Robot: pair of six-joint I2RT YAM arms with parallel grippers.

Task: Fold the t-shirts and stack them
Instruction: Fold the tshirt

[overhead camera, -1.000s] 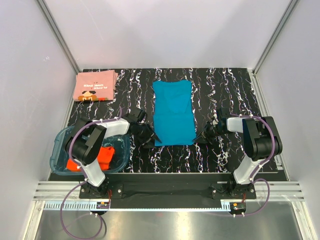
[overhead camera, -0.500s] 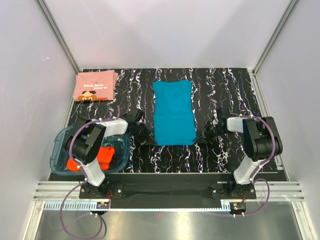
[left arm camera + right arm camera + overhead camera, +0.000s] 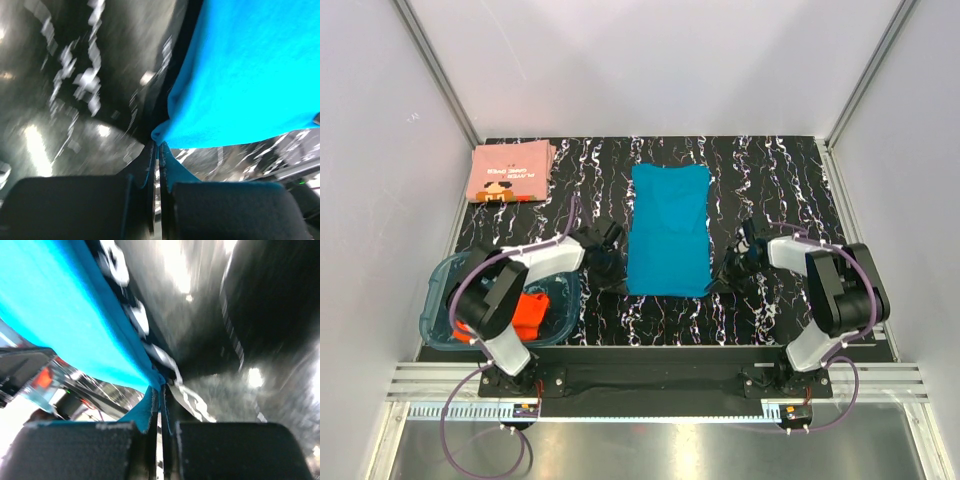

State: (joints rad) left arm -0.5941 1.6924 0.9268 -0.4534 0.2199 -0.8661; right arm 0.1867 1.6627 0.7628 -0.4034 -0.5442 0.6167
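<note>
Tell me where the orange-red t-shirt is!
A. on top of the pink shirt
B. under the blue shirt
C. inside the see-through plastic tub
C: the orange-red t-shirt lies bunched up inside the clear blue-tinted tub.

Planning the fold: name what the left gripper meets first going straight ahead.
The teal t-shirt: the left gripper is shut on its near corner and seems to point across the cloth.

A clear blue-tinted tub [image 3: 438, 300] sits near-left on the black table [image 3: 790, 170] (white-veined, walled in white)
</note>
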